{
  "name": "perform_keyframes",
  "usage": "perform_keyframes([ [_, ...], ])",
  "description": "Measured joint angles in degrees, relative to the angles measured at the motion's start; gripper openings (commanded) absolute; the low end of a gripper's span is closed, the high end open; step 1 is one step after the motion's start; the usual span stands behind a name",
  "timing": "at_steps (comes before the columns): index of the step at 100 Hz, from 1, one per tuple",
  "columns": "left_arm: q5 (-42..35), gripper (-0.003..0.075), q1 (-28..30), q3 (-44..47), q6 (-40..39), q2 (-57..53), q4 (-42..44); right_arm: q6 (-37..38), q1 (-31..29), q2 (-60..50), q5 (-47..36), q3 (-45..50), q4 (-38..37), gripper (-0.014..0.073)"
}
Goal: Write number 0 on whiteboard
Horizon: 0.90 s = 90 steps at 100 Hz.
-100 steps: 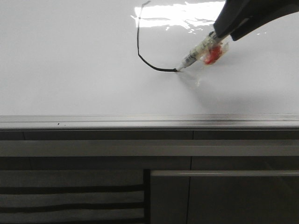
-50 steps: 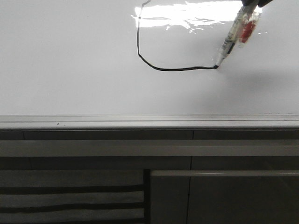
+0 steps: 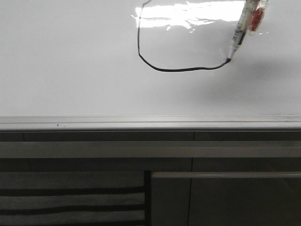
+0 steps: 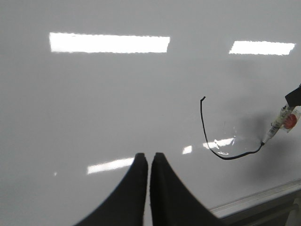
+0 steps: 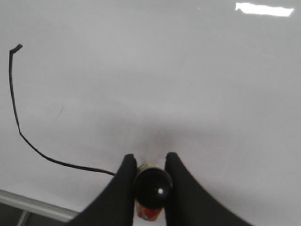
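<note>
The whiteboard [image 3: 70,61] lies flat, its aluminium edge nearest the camera. On it the number 0 [image 3: 155,66] is a half-drawn loop: far-left side and near edge inked, right side open. The right hand [image 5: 149,162] is clenched on the marker [image 3: 240,33], tilted so its tip meets the line's end. The left hand [image 4: 148,160] is closed, empty, parked well clear of the loop.

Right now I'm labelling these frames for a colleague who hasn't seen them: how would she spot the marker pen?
Find the glossy whiteboard above the grey frame, then follow the unfinished black loop to its right end. The marker pen stands tilted there, tip on the line: white-barrelled with a red patch, the only solid object on the board.
</note>
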Motion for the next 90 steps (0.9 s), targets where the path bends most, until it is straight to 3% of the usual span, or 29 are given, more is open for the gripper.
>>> perform_keyframes([
  [90,-0.1,-0.002,0.0,0.0,0.0,0.0,0.1,3.0,-0.2,4.7,-6.2,-8.0,-10.1,-0.0047],
])
